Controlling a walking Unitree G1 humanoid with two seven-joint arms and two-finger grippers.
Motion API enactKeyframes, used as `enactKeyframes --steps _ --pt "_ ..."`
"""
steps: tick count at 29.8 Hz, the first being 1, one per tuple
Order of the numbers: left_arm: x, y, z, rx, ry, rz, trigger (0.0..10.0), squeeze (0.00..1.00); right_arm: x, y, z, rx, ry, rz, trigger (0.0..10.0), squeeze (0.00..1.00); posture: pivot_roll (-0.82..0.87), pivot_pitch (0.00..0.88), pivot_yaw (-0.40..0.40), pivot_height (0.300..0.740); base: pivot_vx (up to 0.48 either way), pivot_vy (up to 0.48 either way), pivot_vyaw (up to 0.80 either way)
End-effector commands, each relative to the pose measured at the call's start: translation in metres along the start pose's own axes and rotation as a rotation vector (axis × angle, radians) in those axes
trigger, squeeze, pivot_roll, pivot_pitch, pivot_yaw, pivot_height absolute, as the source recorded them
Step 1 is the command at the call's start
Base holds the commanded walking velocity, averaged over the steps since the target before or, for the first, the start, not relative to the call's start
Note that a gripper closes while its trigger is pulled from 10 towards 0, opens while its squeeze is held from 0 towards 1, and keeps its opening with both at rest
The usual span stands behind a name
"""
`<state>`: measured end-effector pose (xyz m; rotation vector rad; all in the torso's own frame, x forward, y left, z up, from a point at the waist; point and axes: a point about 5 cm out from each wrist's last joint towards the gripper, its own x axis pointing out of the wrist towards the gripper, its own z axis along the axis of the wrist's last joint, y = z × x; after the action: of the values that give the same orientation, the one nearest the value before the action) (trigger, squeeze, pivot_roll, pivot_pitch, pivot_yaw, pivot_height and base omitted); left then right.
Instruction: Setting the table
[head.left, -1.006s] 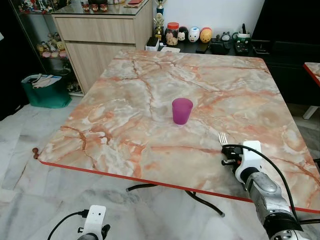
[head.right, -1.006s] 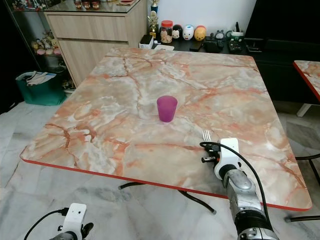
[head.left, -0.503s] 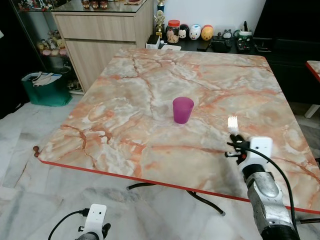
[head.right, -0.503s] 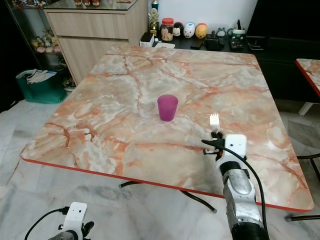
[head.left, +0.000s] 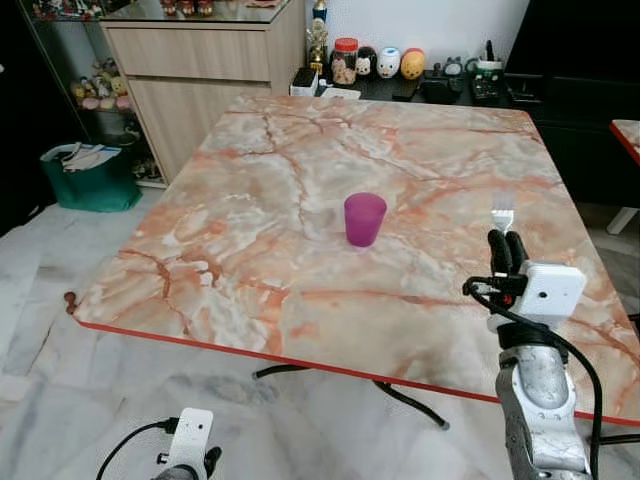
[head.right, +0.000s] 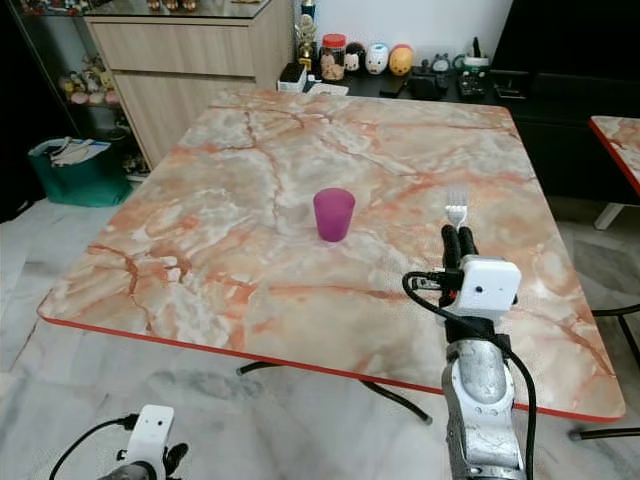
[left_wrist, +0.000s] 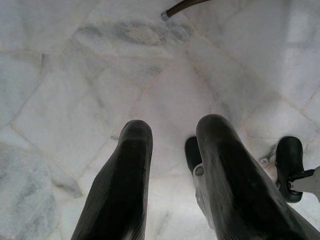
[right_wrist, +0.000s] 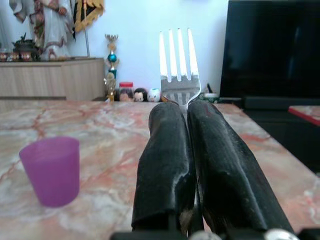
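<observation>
A purple cup (head.left: 364, 219) stands upright near the middle of the marble table (head.left: 250, 230). To its right, above the table's right side, my right gripper (head.left: 504, 246) is shut on a silver fork (head.left: 502, 212) whose tines point up and away. In the right wrist view the fork (right_wrist: 178, 65) sticks out from between the fingers (right_wrist: 162, 165), with the cup (right_wrist: 51, 170) off to one side. My left gripper (left_wrist: 170, 150) hangs low over the marble floor, its fingers slightly apart with nothing between them.
A wooden cabinet (head.left: 205, 75) and a dark low shelf with figurines and jars (head.left: 385, 68) stand beyond the table's far edge. A green bin (head.left: 88, 178) sits on the floor at the left. A second red-edged table corner (head.left: 627, 140) shows at the right.
My right gripper has risen higher over the table with the fork, which now points more upright. The cup has not moved.
</observation>
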<state>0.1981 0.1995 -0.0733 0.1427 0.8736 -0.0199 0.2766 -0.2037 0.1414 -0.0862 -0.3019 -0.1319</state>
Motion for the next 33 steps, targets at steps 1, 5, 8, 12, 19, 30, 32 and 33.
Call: enactKeyframes --steps 1,5,8,12,19,30,32,33 --pt "-0.002 0.002 -0.008 0.015 0.024 0.008 10.0 0.0 0.004 0.001 0.011 -0.001 -0.039 -0.003 10.0 0.0 0.01 0.0 0.001 0.731 0.0 0.0 0.0" --pt "-0.003 0.004 -0.011 0.006 0.034 0.019 10.0 0.0 0.008 0.003 0.015 0.0 -0.053 0.0 10.0 0.0 0.01 0.0 -0.006 0.731 0.0 0.0 0.0" --pt "-0.004 0.005 -0.016 0.014 0.046 0.022 10.0 0.0 0.011 0.003 0.018 0.003 -0.065 -0.004 10.0 0.0 0.02 0.0 -0.01 0.731 0.0 0.0 0.0" --pt "-0.005 0.006 -0.018 0.016 0.052 0.027 10.0 0.0 0.014 0.002 0.019 -0.002 -0.068 -0.011 10.0 0.0 0.02 0.0 -0.012 0.731 0.0 0.0 0.0" --pt "-0.005 0.005 -0.021 0.016 0.053 0.028 10.0 0.0 0.018 -0.003 0.022 -0.006 -0.083 -0.042 10.0 0.0 0.02 0.0 -0.017 0.731 0.0 -0.209 0.0" --pt "-0.001 0.007 -0.002 -0.013 0.001 0.04 10.0 0.0 0.023 -0.005 0.027 -0.01 -0.095 -0.064 10.0 0.0 0.0 0.0 -0.016 0.731 0.0 -0.245 -0.49" --pt "0.0 0.006 0.002 -0.01 -0.011 0.037 10.0 0.0 0.023 -0.006 0.027 -0.019 -0.096 -0.069 10.0 0.0 0.0 0.0 -0.015 0.731 0.0 -0.246 0.0" --pt "0.0 0.005 0.003 -0.009 -0.016 0.036 10.0 0.0 0.023 -0.006 0.026 -0.023 -0.092 -0.07 10.0 0.0 0.0 0.0 -0.015 0.731 0.0 -0.247 0.0"
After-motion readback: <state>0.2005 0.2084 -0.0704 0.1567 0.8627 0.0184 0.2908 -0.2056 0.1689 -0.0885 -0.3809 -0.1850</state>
